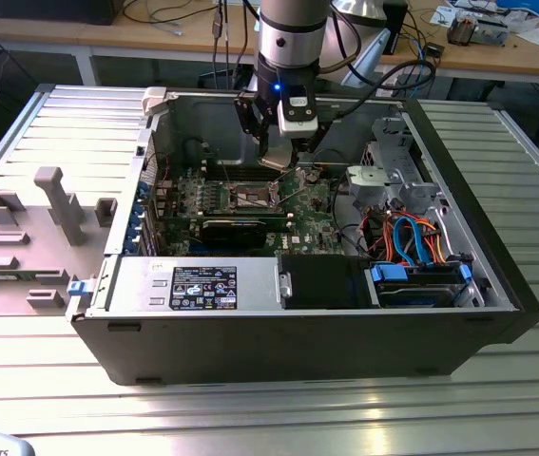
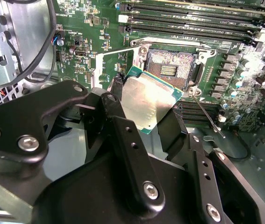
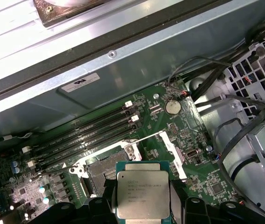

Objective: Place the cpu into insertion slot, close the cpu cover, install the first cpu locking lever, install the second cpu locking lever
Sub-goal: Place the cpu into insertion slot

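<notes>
Cpu (image 3: 143,193) in jaws, printed face up, near insertion slot (image 2: 169,70)

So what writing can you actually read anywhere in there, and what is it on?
Only "ROBOTS", on a white object outside the case, is legible enough to quote.
Processor chip: several printed lines on its metal top, too small to read.
White sticker on the case wall: too small.
Black-and-white label on the metal box: too small.
Green board: tiny white markings, unreadable.
</notes>
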